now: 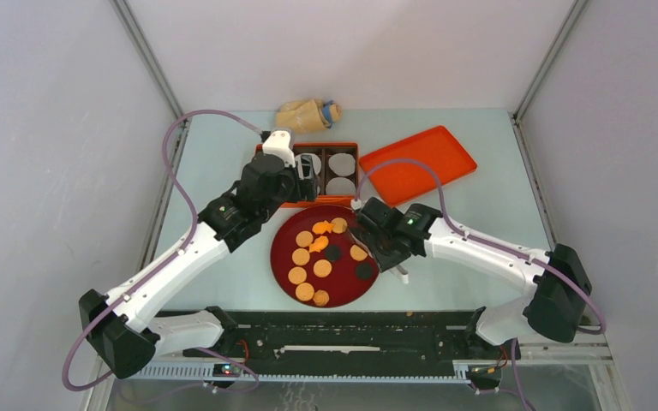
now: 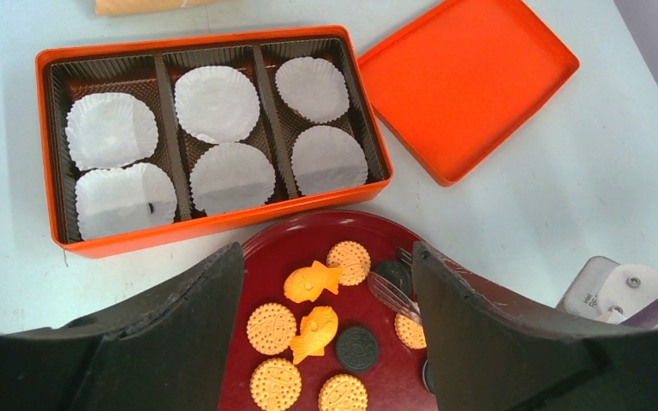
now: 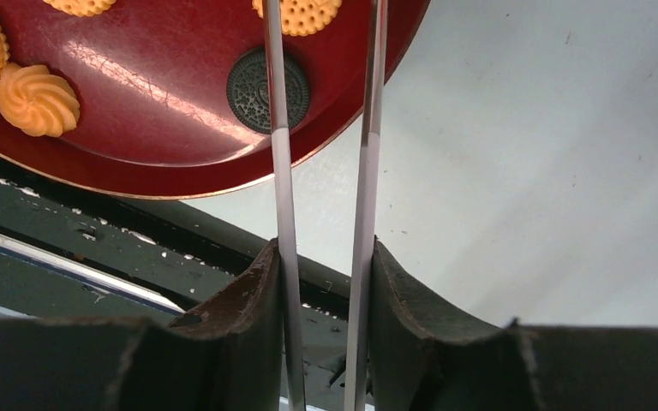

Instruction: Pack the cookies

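The cookies lie on a dark red plate (image 1: 279, 259): several tan discs (image 1: 304, 239), black discs (image 1: 364, 271) and orange fish-like pieces (image 1: 320, 228). In the left wrist view I see tan discs (image 2: 271, 328), two orange pieces (image 2: 312, 281) and a black disc (image 2: 357, 348). My left gripper (image 2: 327, 250) is open and empty above the plate's far edge, near the orange box (image 2: 214, 223). My right gripper (image 3: 324, 248) is shut on metal tongs (image 3: 276, 103), whose arms reach over the plate's right side beside a black cookie (image 3: 267, 90).
The orange box (image 1: 340, 163) holds white paper liners (image 2: 216, 103) in three dark rows, with no cookies in them. Its orange lid (image 1: 417, 163) lies upturned to the right. A tan bag (image 1: 308, 114) sits behind the box. The black arm rail (image 3: 94, 248) runs along the near edge.
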